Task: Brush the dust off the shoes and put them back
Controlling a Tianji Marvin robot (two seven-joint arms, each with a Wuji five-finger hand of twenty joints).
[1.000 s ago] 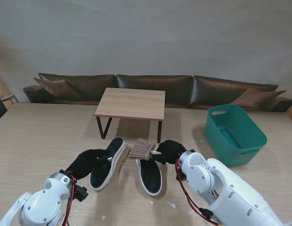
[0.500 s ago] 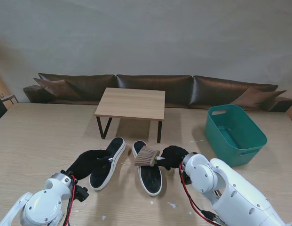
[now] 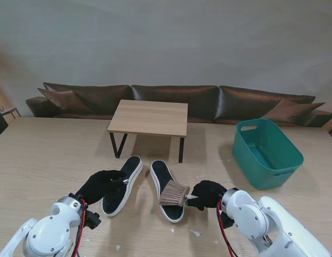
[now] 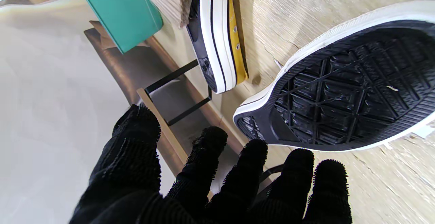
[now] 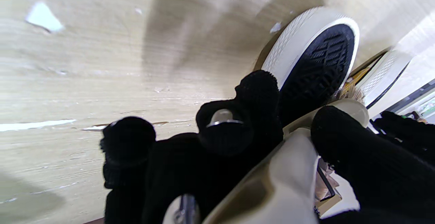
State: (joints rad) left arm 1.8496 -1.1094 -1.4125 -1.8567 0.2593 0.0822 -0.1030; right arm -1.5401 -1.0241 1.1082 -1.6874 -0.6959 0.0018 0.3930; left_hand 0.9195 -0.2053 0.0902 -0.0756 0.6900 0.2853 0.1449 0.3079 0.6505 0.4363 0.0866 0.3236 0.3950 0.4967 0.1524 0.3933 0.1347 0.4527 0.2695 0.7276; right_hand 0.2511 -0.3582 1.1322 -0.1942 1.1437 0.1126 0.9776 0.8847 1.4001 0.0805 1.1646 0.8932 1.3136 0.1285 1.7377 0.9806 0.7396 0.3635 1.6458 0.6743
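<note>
Since a second ago the brush (image 3: 174,193) is moving from the far tip of the right shoe (image 3: 167,191) down along its sole toward the robot, and the right hand (image 3: 207,194) is drawing back with it; the left shoe (image 3: 123,185) and left hand (image 3: 100,183) are staying where they were.

On the left of the stand view, the left hand is hovering open by the outer edge of the left shoe, which is lying sole-up on the wooden table (image 3: 43,155). In the left wrist view its black-gloved fingers (image 4: 253,169) are held apart just beside the shoe's white rim (image 4: 265,95), holding nothing.

Just to the right, the right shoe is also lying sole-up, angled slightly away from its partner and apart from it. The brush's bristles are pressing on the nearer half of its sole. The right hand is gripping the brush's pale handle (image 5: 292,169), fingers wrapping it tightly.

Farther off stands a small low table (image 3: 149,118), and at the far right a teal basket (image 3: 268,155).
</note>
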